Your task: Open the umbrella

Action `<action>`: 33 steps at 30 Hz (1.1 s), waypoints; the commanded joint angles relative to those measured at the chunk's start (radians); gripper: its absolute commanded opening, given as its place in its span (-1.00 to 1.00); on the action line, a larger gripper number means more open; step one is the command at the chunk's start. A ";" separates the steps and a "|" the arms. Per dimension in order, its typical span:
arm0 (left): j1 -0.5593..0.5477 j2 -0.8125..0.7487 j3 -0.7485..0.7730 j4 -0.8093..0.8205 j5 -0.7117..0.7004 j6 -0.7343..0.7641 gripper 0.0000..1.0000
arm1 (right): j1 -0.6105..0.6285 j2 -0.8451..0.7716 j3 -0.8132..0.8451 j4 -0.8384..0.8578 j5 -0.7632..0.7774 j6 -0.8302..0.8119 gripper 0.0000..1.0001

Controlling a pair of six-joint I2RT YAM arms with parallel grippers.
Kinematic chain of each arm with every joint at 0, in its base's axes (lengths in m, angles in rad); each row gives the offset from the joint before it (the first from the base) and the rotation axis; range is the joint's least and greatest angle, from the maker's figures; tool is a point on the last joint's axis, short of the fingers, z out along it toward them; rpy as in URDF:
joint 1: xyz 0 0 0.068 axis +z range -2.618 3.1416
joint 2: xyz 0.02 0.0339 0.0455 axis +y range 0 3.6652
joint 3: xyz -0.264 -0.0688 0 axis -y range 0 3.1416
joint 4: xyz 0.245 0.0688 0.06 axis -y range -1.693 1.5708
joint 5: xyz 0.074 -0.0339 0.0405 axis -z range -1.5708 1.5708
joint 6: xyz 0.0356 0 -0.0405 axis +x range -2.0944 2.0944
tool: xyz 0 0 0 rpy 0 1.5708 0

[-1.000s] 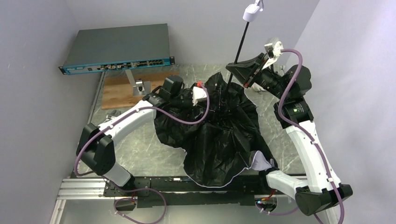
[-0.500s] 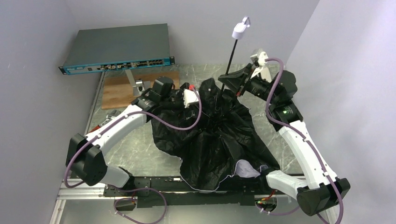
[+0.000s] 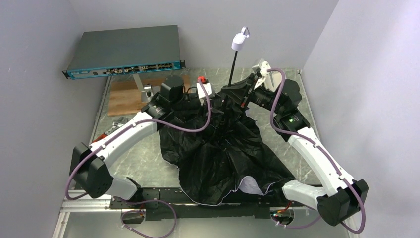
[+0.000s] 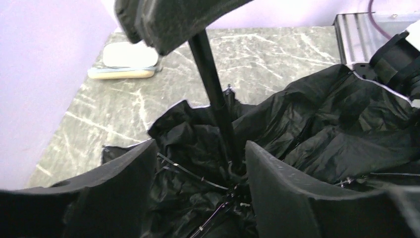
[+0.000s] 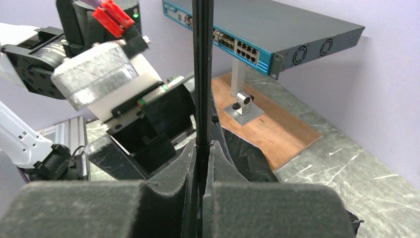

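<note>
my right gripper [image 5: 198,163] is clenched on the shaft [image 5: 202,74] of the umbrella [image 3: 228,158]. my left gripper [image 4: 200,156] is released, jaws apart astride the shaft. the canopy [image 3: 223,168] lies slack from the tabletop [image 3: 148,158] centre to its near edge.

Pale lilac walls [image 3: 39,99] close in a grey, white-veined worktop [image 3: 143,163]. At its far left a wooden board [image 3: 124,97] carries a stand [image 3: 147,91] bearing a grey network switch [image 3: 124,47].

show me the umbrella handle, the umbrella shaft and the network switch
umbrella handle [image 3: 238,39], top external view, middle of the white grip
umbrella shaft [image 5: 202,74], right wrist view, black rod above the fingers
network switch [image 3: 126,47], top external view, its grey top panel
</note>
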 commanded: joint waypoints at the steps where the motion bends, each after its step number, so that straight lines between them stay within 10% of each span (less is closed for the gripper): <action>1: -0.026 0.039 0.018 0.133 0.081 -0.124 0.26 | 0.021 -0.020 0.017 0.106 0.010 -0.066 -1.00; 8: -0.052 0.113 -0.105 0.174 0.023 -0.032 -0.35 | 0.035 -0.024 -0.015 0.138 0.021 -0.107 -1.00; 14: -0.046 0.175 -0.219 0.199 -0.046 0.050 -0.49 | 0.039 -0.039 -0.032 0.108 0.030 -0.168 -1.00; 33: -0.044 0.377 -0.290 0.122 -0.092 0.193 -0.29 | 0.040 -0.030 0.006 0.029 0.015 -0.286 -1.00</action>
